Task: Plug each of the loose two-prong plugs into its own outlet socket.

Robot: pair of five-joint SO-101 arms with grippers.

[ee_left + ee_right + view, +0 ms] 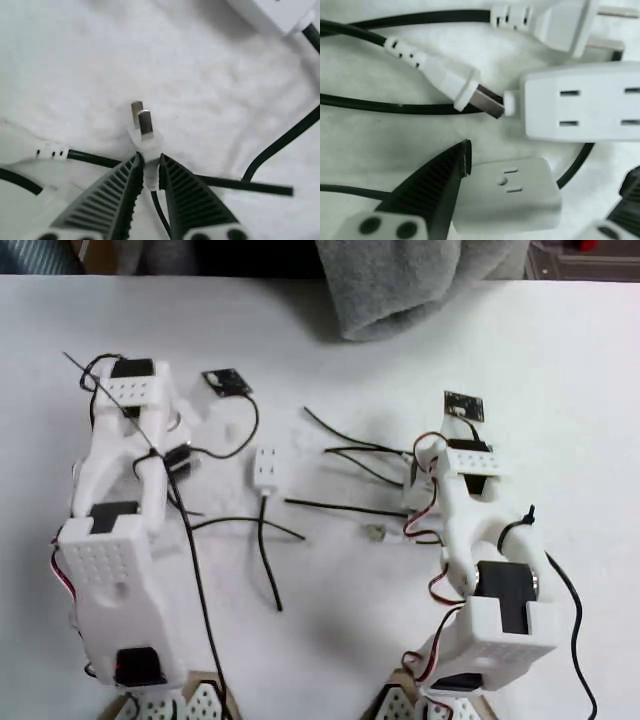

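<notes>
There's the white two-prong plug [143, 131], flat metal blades pointing away from the left gripper [150, 172], which is clamped tight on its body over the white table [75, 60]. On the other side, the right gripper [547, 167] stands spread around a small white socket block [505, 200], one finger touching its side. Another loose plug [447, 80] lies just beyond, blades beside a wider outlet strip [580, 107].

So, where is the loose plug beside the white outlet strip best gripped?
Probably take the plug by its white body, behind the flange, from above: it lies flat, and its prongs point at the outlet strip, so they must stay free.
</notes>
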